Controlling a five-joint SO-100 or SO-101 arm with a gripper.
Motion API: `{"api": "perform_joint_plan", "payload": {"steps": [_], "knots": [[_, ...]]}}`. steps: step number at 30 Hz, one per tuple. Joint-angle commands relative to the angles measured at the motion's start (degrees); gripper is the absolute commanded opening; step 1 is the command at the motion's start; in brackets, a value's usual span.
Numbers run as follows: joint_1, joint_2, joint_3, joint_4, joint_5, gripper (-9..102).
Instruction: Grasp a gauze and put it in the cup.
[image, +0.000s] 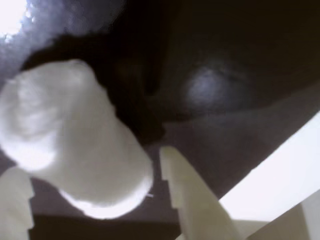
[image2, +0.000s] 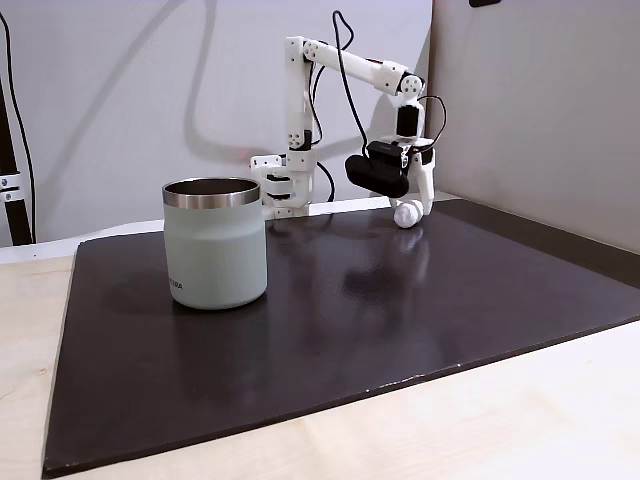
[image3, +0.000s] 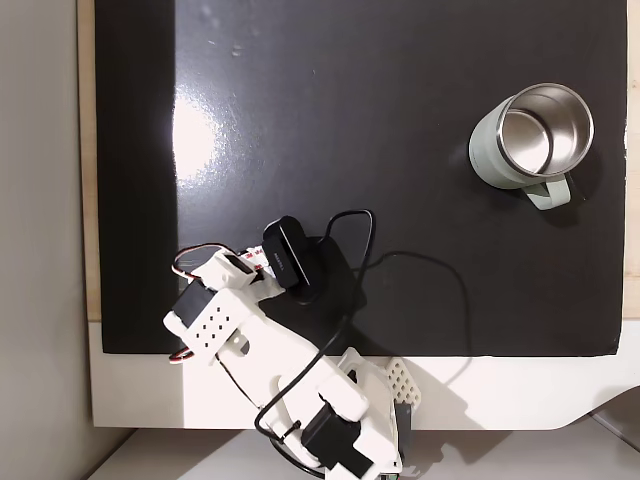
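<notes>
In the wrist view the gauze (image: 75, 140), a thick white roll of soft cloth, sits tilted between my two white fingers, and my gripper (image: 90, 160) is part open around it. A fixed view from the side shows the gauze (image2: 405, 214) between the fingers on the far right part of the black mat. The mint-green cup (image2: 215, 250) with a steel rim stands upright on the mat, well to the left of the gripper in that view. From above, the cup (image3: 487, 160) stands at the upper right and shows a small handle.
The black mat (image2: 360, 310) covers most of the light wooden table. The arm's white base (image2: 285, 185) stands at the mat's far edge, with black cables looping from it. A grey wall panel rises on the right.
</notes>
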Motion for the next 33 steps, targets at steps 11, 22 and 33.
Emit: {"api": "perform_joint_plan", "payload": {"steps": [11, 22, 33], "knots": [[0.6, 0.1, 0.3, -4.8, -0.8, 4], [1.8, 5.9, -0.6, -2.1, -1.6, 0], [13.2, 12.7, -23.6, 18.0, -6.9, 0]]}}
